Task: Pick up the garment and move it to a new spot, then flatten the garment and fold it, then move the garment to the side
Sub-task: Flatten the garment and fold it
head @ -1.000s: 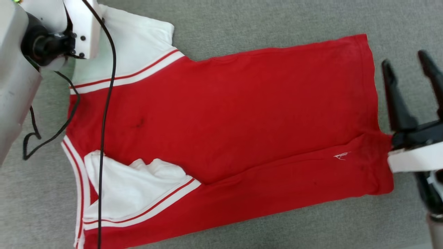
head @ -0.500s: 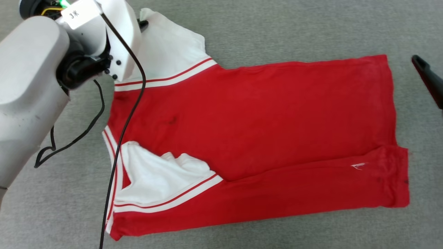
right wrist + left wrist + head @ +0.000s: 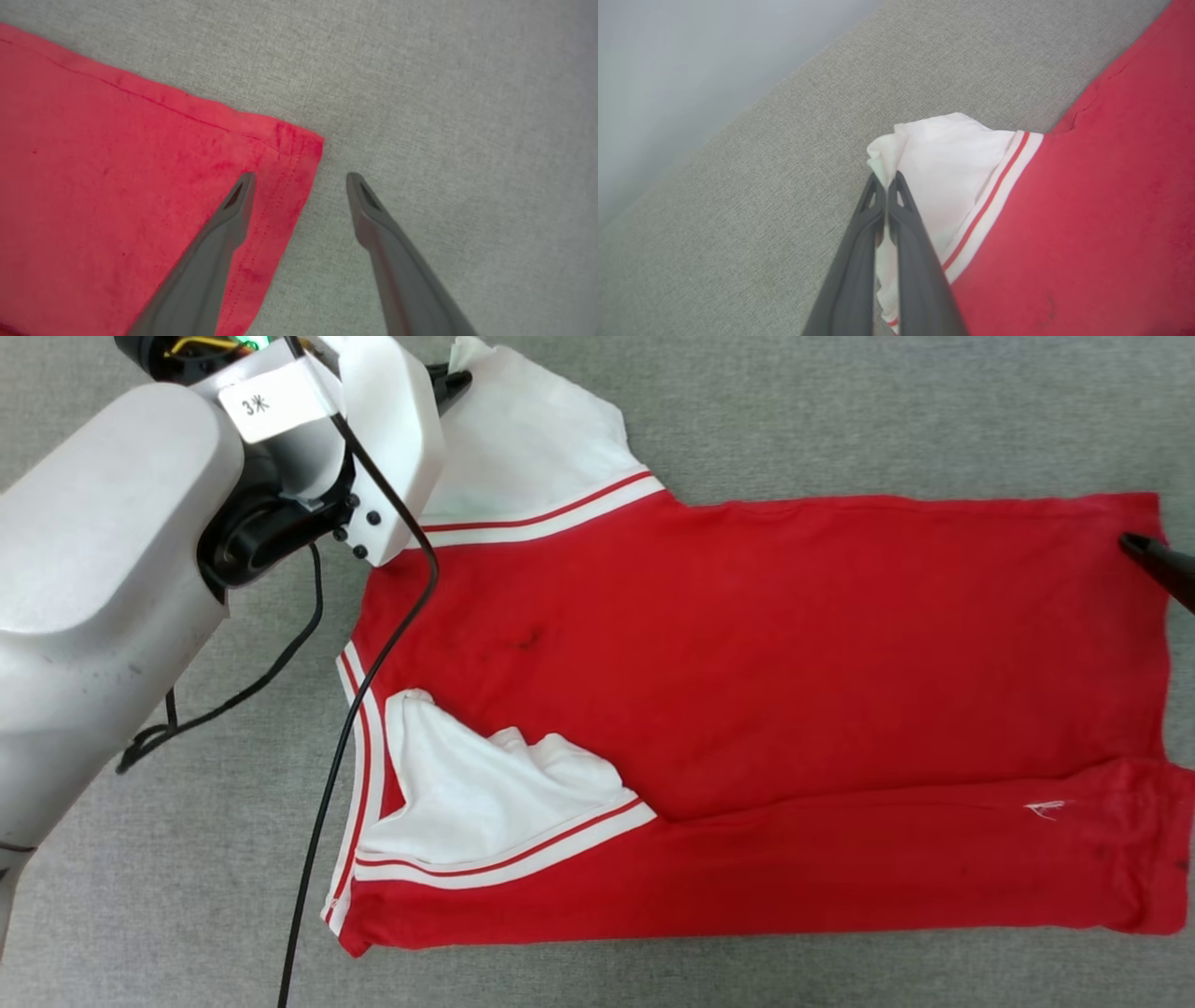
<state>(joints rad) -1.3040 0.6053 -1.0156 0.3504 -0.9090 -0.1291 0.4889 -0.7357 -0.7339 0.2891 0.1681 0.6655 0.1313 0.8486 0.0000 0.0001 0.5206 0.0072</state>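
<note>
Two tools attend the shirt (image 3: pixel 747 663), which lies spread sideways on the grey counter (image 3: pixel 840 420). The left tool (image 3: pixel 886 179) is pressed together, pinching the outer tip of the shirt's far white sleeve (image 3: pixel 532 439). The right tool (image 3: pixel 301 179) is spread wide and grips nothing. One finger is over the shirt's far hem corner (image 3: pixel 289 154) and the other over bare counter just beside it; whether either touches down I cannot tell.

This looks like the folding step. To do it well, the right tool should settle lower and close on that corner, catching both layers. Both tools can then lift the shirt's far edge together and fold it inward over the body without the whole shirt sliding. The near sleeve (image 3: pixel 485 793) lies folded inward over the red body and should stay there.

The head view alone gives the whole shirt, the bunched near sleeve, the small logo (image 3: pixel 1044 809) by the hem and a black cable (image 3: pixel 373 644) trailing across the collar end. The left wrist view shows the pinch itself, and the right wrist view shows the hem corner straddled
</note>
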